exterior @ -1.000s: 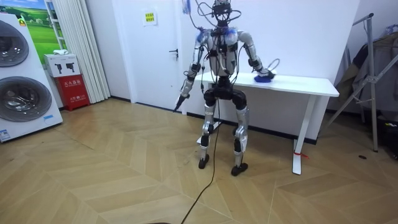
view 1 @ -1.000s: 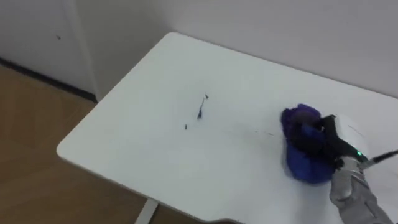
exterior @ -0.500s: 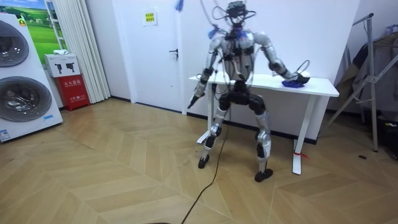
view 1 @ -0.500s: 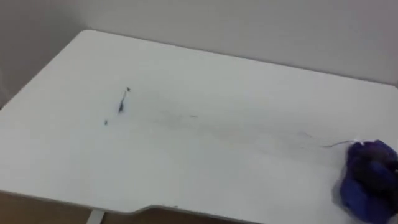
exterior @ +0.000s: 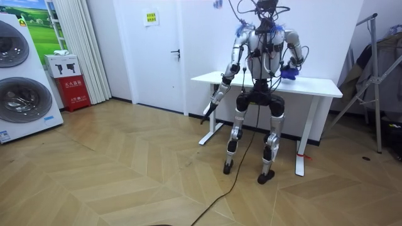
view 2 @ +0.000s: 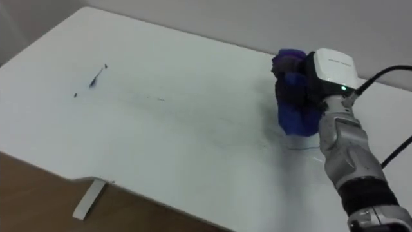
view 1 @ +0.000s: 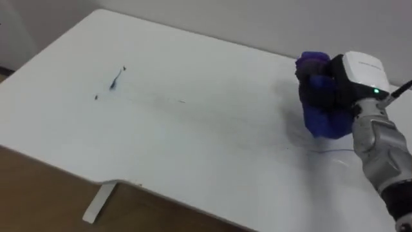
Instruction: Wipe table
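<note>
Clutching cloth (view 1: 324, 120), right hand (view 1: 353, 78) is raised above the table; left hand (exterior: 210, 107) hangs.

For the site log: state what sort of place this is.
Likely a laundry or utility room: stacked white front-loading washing machines, pale herringbone wood floor, a white rectangular table where the right hand grips a crumpled blue cloth.
</note>
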Robot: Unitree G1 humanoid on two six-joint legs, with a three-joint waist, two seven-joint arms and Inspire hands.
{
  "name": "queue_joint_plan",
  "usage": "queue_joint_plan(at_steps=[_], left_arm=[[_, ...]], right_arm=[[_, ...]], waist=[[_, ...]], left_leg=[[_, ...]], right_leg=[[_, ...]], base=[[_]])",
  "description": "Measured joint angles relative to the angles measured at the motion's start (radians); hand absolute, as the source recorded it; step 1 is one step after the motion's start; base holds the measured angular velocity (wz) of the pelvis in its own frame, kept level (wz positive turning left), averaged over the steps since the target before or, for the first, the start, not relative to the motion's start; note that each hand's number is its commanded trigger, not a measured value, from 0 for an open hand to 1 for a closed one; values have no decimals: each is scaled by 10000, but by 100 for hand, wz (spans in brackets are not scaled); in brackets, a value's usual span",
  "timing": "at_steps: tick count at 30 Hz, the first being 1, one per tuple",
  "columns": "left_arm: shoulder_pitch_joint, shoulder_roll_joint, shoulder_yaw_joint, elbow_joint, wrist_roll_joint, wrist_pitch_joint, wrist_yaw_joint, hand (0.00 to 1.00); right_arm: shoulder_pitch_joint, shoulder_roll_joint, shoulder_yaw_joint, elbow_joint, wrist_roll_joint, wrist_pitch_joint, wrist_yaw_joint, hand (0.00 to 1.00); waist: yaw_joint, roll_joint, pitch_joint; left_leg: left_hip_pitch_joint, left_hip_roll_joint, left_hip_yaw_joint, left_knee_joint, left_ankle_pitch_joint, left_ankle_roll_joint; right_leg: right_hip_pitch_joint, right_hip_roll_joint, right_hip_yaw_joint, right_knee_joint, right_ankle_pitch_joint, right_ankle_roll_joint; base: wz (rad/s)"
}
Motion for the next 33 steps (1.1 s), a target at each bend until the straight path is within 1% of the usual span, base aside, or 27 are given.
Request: queue_joint_plan(at_steps=[1, 2, 3, 4, 5, 6, 7, 8, 9, 10, 11, 12, 14, 15, 16, 18, 19, 20, 21, 24, 28, 29, 30, 31, 32, 33], left_arm=[[0, 2, 96, 0, -1, -2, -2, 0], [-4, 7, 189, -15, -1, -2, -7, 0], [-4, 8, 239, -60, -20, -3, -21, 0], [22, 8, 290, -76, -21, -13, -21, 0], [-42, 23, 407, -88, -37, -42, -17, 0], [-80, 56, 513, -244, -19, -94, 0, 0], [-75, 61, 574, -364, 0, -145, 5, 0], [-77, 73, 608, -505, 17, -310, 15, 0], [-75, 75, 607, -522, 19, -459, 17, 0], [-74, 75, 607, -523, 18, -477, 17, 0], [-70, 75, 605, -523, 4, -475, 19, 0], [-66, 97, 605, -522, -10, -473, 22, 0], [-105, 141, 605, -530, -58, -521, 41, 0], [-129, 183, 607, -526, -55, -547, 41, 0], [-132, 217, 607, -526, -64, -570, 41, 0], [-117, 364, 621, -499, -123, -672, 42, 0], [-119, 396, 623, -489, -135, -684, 44, 0], [-119, 412, 630, -459, -180, -703, 51, 0], [-123, 412, 648, -423, -205, -711, 58, 0], [45, 413, 899, -412, -203, -703, 248, 0], [282, 407, 931, -418, -205, -659, 239, 0], [245, 407, 892, -424, -219, -659, 238, 0], [262, 384, 797, -425, -232, -659, 235, 0], [235, 359, 727, -426, -221, -659, 235, 0], [179, 306, 544, -426, -222, -656, 235, 0], [12, 206, 455, -427, -213, -657, 224, 0]], right_arm=[[136, -29, -105, 155, 80, 4, 2, 100], [345, -155, -223, 579, 248, 3, -13, 100], [554, -189, -536, 953, 374, -36, -23, 100], [755, -189, -768, 952, 543, -94, -105, 100], [1021, -189, -1103, 969, 976, -347, -291, 100], [1300, -188, -1416, 1089, 1379, -502, -333, 100], [1469, -186, -1615, 1197, 1523, -584, -360, 100], [1870, -187, -2081, 1333, 1747, -690, -410, 100], [2274, -187, -2459, 1489, 2008, -704, -530, 100], [2478, -186, -2601, 1612, 2141, -708, -646, 100], [2803, -189, -2907, 1793, 2267, -699, -820, 100], [2962, -184, -3210, 2102, 2362, -695, -957, 100], [3335, -188, -3657, 2375, 2570, -704, -1180, 100], [3535, -188, -3967, 2385, 2630, -719, -1321, 100], [3657, -192, -4078, 2386, 2658, -725, -1405, 100], [4169, -204, -4547, 2492, 2793, -752, -1653, 100], [4243, -222, -4648, 2556, 2892, -761, -1715, 100], [4267, -309, -4816, 2758, 3042, -764, -1861, 100], [4338, -462, -4885, 2924, 3241, -761, -2015, 100], [4502, -595, -4960, 3171, 3581, -721, -2263, 100], [4729, -589, -4921, 2792, 3446, -614, -2281, 100], [4729, -587, -4808, 2627, 3291, -448, -2283, 100], [4721, -573, -4585, 2173, 3123, -202, -2281, 100], [4719, -567, -4346, 1895, 2928, -125, -2278, 100], [4706, -520, -3822, 1275, 2596, 30, -2269, 100], [4696, -411, -3229, 509, 2141, 217, -2189, 100]], waist=[[-84, -13, -2], [-225, -47, -18], [-425, -92, -22], [-525, -113, -28], [-807, -155, -47], [-1079, -270, -66], [-1179, -331, -100], [-1334, -445, -162], [-1467, -475, -181], [-1521, -511, -195], [-1663, -565, -199], [-1809, -608, -175], [-2006, -664, -167], [-2043, -663, -167], [-2059, -659, -166], [-2181, -605, -168], [-2243, -582, -172], [-2278, -466, -174], [-2314, -348, -179], [-2272, -328, -191], [-2302, -313, -187], [-2293, -301, -177], [-2256, -278, -150], [-2238, -255, -139], [-2122, -220, -95], [-1923, -144, -77]], left_leg=[[45, -67, -96, -124, 51, 32], [80, -177, -144, -261, 104, 81], [56, -255, -190, -277, 119, 106], [56, -281, -206, -300, 122, 110], [62, -301, -263, -319, 121, 110], [103, -318, -328, -324, 121, 110], [121, -326, -375, -328, 121, 110], [194, -340, -389, -347, 121, 110], [328, -356, -389, -407, 121, 111], [420, -369, -385, -438, 121, 111], [614, -374, -380, -518, 120, 112], [758, -376, -363, -535, 119, 113], [798, -379, -339, -535, 108, 130], [793, -375, -295, -535, 91, 155], [796, -375, -274, -535, 91, 155], [795, -370, -231, -533, 84, 158], [789, -364, -231, -536, 76, 158], [777, -312, -229, -550, -19, 149], [782, -275, -239, -557, -180, 159], [780, -302, -225, -506, -201, 189], [852, -322, -267, -503, -192, 197], [886, -339, -300, -511, -189, 202], [968, -354, -302, -533, -189, 203], [995, -356, -288, -558, -189, 204], [1092, -352, -160, -588, -174, 224], [1125, -349, -107, -642, -173, 225]], right_leg=[[49, -52, -39, -8, 2, 36], [101, -154, -40, 1, -39, 106], [112, -230, -42, -9, -55, 150], [113, -250, -38, -8, -60, 163], [156, -258, -41, -49, -47, 184], [283, -250, -55, -171, -42, 194], [334, -236, -71, -223, -39, 198], [458, -207, -98, -411, -15, 241], [733, -185, -102, -595, 3, 271], [858, -180, -107, -683, 13, 288], [1049, -176, -106, -729, 9, 298], [1145, -160, -75, -796, 16, 314], [1277, -106, -48, -1066, 74, 411], [1285, -97, -40, -1090, 79, 419], [1288, -97, -22, -1091, 81, 424], [1271, -98, -15, -1095, 86, 433], [1269, -92, -21, -1095, 89, 437], [1258, -39, -25, -1086, 97, 444], [1248, 0, -8, -1042, 106, 450], [1276, -8, 135, -1051, 107, 452], [1380, -8, 155, -1064, 113, 451], [1399, -6, 214, -1055, 113, 452], [1411, -2, 282, -1052, 112, 454], [1420, 3, 338, -1045, 111, 455], [1425, 24, 515, -1018, 125, 452], [1353, 35, 664, -957, 138, 439]], base=[[31], [21], [15], [12], [15], [15], [14], [6], [5], [0], [0], [0], [-8], [-9], [-8], [2], [8], [8], [4], [-1], [2], [0], [-9], [-27], [-38], [-38]])
